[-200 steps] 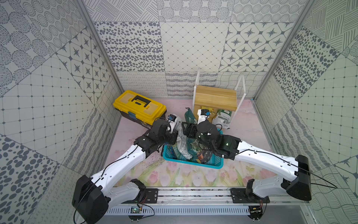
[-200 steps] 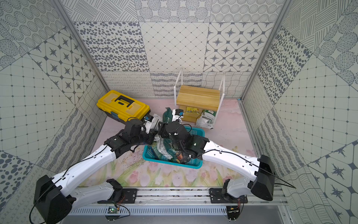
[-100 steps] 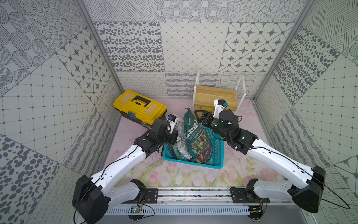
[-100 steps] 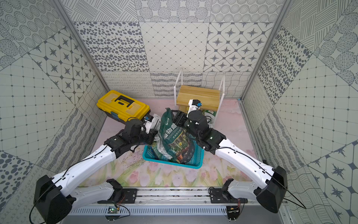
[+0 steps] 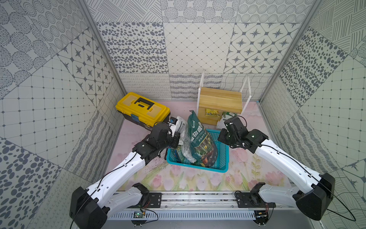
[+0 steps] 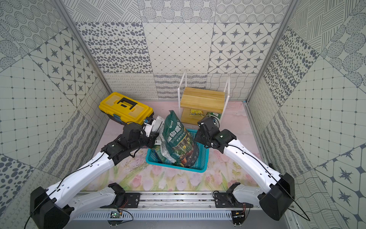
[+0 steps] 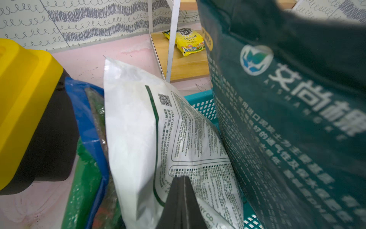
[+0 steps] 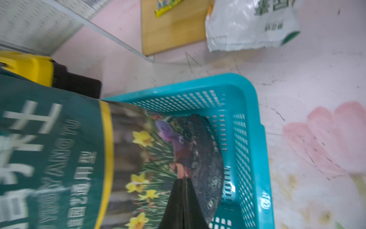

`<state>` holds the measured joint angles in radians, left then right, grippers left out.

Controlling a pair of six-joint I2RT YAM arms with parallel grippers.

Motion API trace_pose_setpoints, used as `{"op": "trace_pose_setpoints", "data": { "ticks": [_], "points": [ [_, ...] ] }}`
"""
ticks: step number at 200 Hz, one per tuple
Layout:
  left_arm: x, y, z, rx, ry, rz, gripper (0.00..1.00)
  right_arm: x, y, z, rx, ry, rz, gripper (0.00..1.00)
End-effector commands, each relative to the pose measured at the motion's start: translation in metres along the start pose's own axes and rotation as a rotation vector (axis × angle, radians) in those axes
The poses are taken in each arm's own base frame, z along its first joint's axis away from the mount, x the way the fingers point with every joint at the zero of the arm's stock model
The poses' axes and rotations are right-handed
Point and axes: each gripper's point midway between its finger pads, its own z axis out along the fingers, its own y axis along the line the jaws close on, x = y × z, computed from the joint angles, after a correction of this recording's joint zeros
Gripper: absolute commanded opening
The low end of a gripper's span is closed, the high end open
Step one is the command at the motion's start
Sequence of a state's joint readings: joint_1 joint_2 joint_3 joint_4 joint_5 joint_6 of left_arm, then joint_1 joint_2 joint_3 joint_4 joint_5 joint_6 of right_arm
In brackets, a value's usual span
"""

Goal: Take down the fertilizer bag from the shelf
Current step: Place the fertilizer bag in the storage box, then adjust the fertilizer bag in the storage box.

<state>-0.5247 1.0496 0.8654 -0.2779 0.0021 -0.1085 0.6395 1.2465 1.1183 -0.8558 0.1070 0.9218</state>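
While both arms hang at the basket (image 5: 223, 156), the yellow bag (image 7: 190, 42), taken here as the fertilizer bag since it alone plainly lies on the shelf (image 5: 219, 99), sits on the lower board, under the top one and toward the toolbox (image 5: 142, 109) side. The left gripper (image 7: 180, 178) is clenched, most likely on a white sack (image 7: 158, 128) in the basket. The right gripper (image 8: 183, 181) is pressed shut and empty above the tall green bag (image 5: 200, 142) standing there. The yellow bag looks small, light and soft (a filled film pouch, probably slick and apt to sag), so a pinch on the flat sealed end nearest the shelf front seems the surest hold, reached low from the front beneath the top board. That board covers most of the bag in both top views, a white upright crosses it in the left wrist view, and the blurred right wrist view cuts it off at the frame edge. Whether the white pouch (image 8: 247, 25) beside it rests on the board or the floor cannot be told.
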Motion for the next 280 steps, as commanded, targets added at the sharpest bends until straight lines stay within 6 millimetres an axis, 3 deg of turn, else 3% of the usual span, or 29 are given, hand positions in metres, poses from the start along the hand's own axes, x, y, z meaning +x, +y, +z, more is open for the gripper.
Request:
{"op": "trace_pose_setpoints", "data": {
  "ticks": [1,23,47,79,91,140,167,179,204,221,253,280],
  "points": [
    [-0.013,0.010,-0.014,-0.034,-0.091,-0.011,0.00,0.050,-0.031,0.019,0.121,0.236,-0.035,0.00],
    [-0.020,0.017,-0.025,-0.055,-0.159,-0.036,0.05,0.066,-0.039,0.033,0.166,0.313,-0.033,0.00],
    [-0.025,0.024,-0.034,-0.082,-0.212,-0.047,0.21,0.070,-0.041,0.046,0.191,0.324,-0.021,0.00],
    [-0.031,0.033,-0.043,-0.106,-0.267,-0.090,0.59,0.075,-0.040,0.066,0.193,0.333,0.005,0.03],
    [-0.033,0.037,-0.046,-0.107,-0.288,-0.109,0.66,0.079,-0.037,0.076,0.178,0.343,0.022,0.04],
    [-0.035,0.055,-0.052,-0.150,-0.328,-0.163,0.71,0.083,-0.031,0.102,0.169,0.344,0.031,0.06],
    [-0.035,0.061,-0.053,-0.170,-0.337,-0.180,0.71,0.083,-0.026,0.110,0.145,0.340,0.025,0.13],
    [-0.035,0.062,-0.054,-0.174,-0.340,-0.182,0.71,0.083,-0.024,0.114,0.132,0.338,0.020,0.21],
    [-0.034,0.064,-0.056,-0.182,-0.345,-0.186,0.71,0.088,-0.024,0.121,0.128,0.361,0.004,0.54],
    [-0.034,0.064,-0.055,-0.185,-0.343,-0.186,0.71,0.090,-0.023,0.125,0.126,0.371,-0.007,0.62],
    [-0.034,0.064,-0.055,-0.186,-0.342,-0.185,0.71,0.085,-0.021,0.125,0.125,0.354,-0.020,0.63],
    [-0.033,0.064,-0.055,-0.187,-0.339,-0.180,0.71,0.072,-0.016,0.112,0.117,0.309,-0.036,0.61]
  ]
}}
